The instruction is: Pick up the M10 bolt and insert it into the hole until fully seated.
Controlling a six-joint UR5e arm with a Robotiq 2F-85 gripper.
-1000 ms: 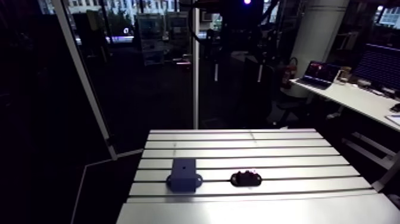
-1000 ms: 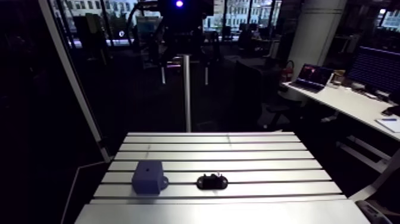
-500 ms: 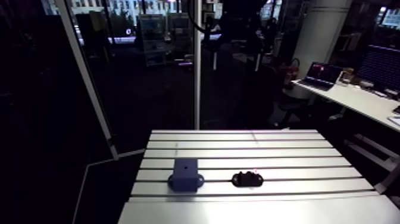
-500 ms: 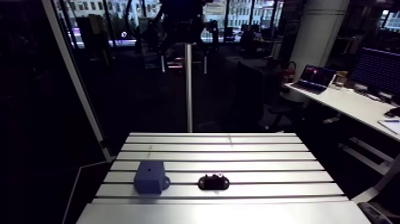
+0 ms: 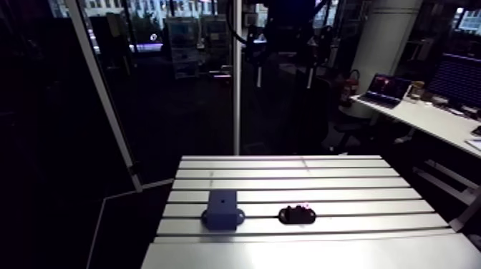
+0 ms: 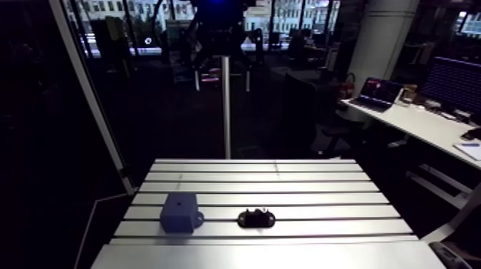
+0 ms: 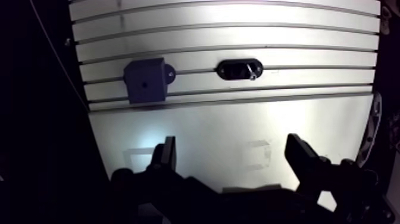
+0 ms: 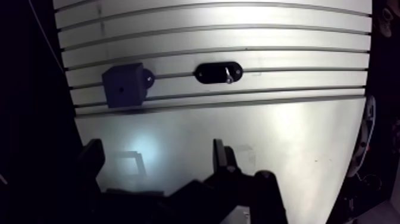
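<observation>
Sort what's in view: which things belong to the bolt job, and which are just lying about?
Job: bolt, black holder it lies in, blue block with a hole, open gripper.
Just there: the slotted table beneath them, and the desk with a laptop and monitor behind.

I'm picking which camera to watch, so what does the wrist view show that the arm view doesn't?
Only the wrist view: the gripper seen clearly, fingers wide apart with nothing between them, above the table's smooth near strip. Only the arm view: the table's far edge, and the blue block seen from the side as a standing shape. Both: the blue block and the black holder side by side, apart, on the slotted table.
</observation>
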